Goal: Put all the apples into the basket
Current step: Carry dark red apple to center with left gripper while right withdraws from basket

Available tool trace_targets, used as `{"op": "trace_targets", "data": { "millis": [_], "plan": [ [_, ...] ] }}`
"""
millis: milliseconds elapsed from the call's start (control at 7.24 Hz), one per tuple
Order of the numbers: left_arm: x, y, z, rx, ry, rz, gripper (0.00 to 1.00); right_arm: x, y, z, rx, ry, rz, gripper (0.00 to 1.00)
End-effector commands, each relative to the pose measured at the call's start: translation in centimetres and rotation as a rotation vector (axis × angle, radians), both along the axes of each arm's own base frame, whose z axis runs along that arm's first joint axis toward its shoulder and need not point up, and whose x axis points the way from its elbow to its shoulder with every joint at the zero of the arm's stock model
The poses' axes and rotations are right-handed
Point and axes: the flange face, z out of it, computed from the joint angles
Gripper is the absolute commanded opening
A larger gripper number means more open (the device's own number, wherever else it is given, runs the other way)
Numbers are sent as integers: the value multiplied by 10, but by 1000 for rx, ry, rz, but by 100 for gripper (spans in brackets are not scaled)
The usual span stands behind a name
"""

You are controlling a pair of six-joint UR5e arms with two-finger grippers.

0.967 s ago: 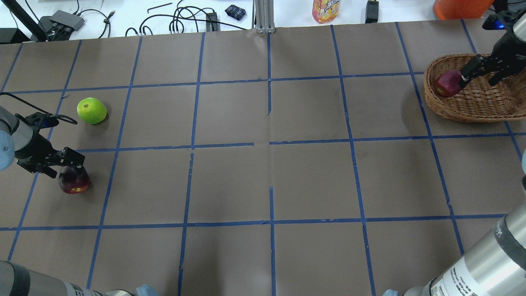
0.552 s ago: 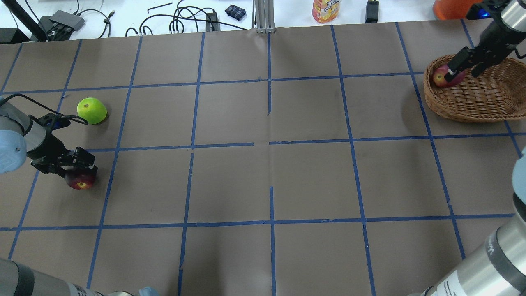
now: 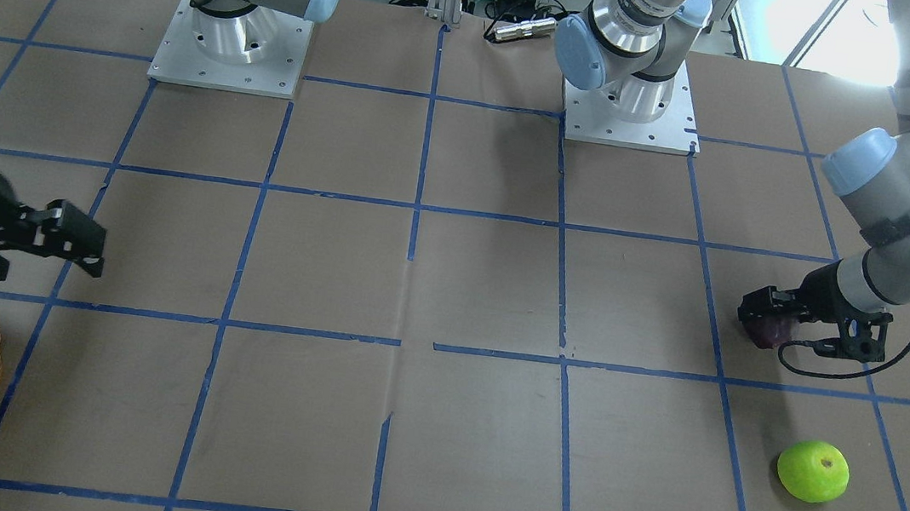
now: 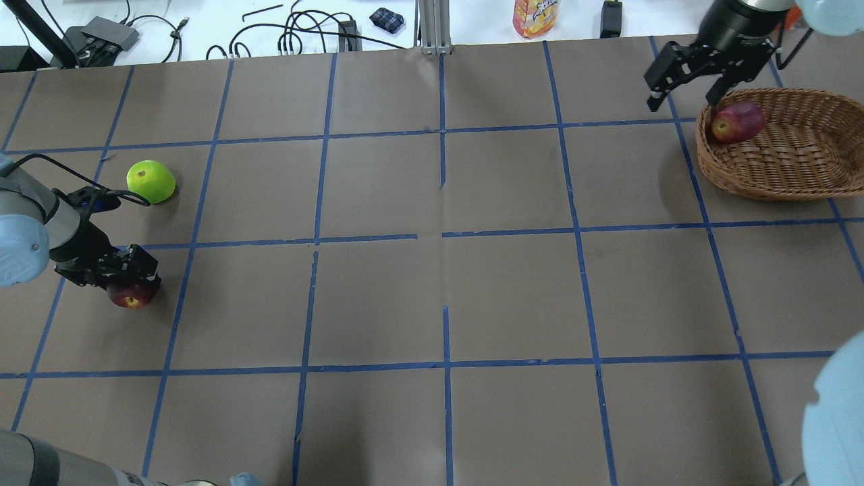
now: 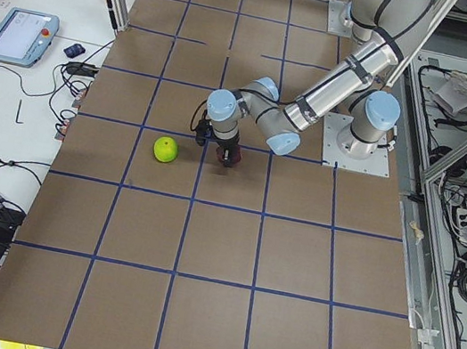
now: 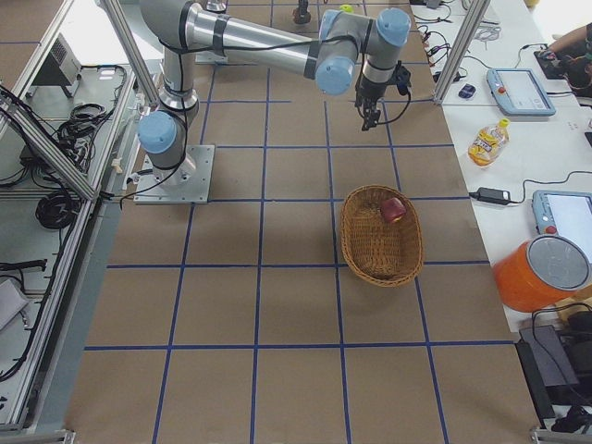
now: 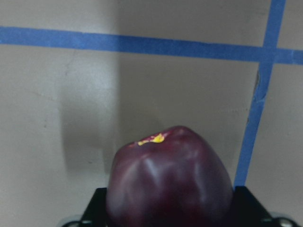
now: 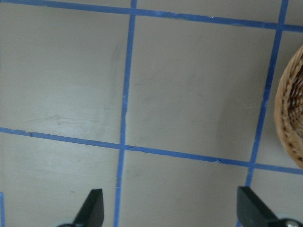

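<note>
The dark maroon apple point(image 4: 131, 297) lies on the table at the left. My left gripper point(image 4: 131, 273) is open and low over it, with a finger on each side of the apple point(image 7: 170, 179). The lime green apple point(image 4: 150, 181) lies free just beyond it and shows in the front view point(image 3: 813, 471). The red apple point(image 4: 737, 121) lies inside the wicker basket point(image 4: 776, 182) at the far right. My right gripper point(image 4: 682, 98) is open and empty, raised past the basket's left rim; the right wrist view shows only the rim point(image 8: 291, 127).
A juice bottle point(image 4: 535, 17), cables point(image 4: 304, 34) and small devices lie on the white strip beyond the table's far edge. An orange container point(image 6: 541, 273) stands near the basket. Blue tape lines mark a grid on the brown tabletop.
My right gripper let go of the red apple in the basket and moved up and left, away from it. My left gripper moved right and settled over the maroon apple.
</note>
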Motion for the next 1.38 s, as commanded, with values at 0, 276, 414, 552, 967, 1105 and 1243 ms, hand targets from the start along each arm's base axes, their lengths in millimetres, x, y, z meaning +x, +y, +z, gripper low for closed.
{"op": "trace_targets", "data": {
  "millis": [0, 276, 414, 552, 967, 1105, 1243],
  "plan": [
    [-96, -17, 38, -38, -27, -165, 0, 87, 51, 39, -30, 66, -92, 100],
    [-263, -21, 36, -58, 57, -220, 0, 109, 104, 67, -87, 48, -53, 100],
    [-338, -30, 47, -127, 98, -134, 0, 108, 114, 57, -92, 49, -47, 100],
    [-402, -38, 65, -148, 150, -83, 0, 109, 111, 51, -134, 45, -46, 100],
    [-503, -42, 36, -242, 219, -149, 0, 109, 107, 43, -118, 47, -40, 100],
    [-519, -37, 16, -228, 211, -178, 12, 109, 107, 42, -120, 47, -40, 100],
    [-524, -35, 6, -212, 200, -182, 70, 110, 104, 37, -109, 48, -38, 99]
  ]
}}
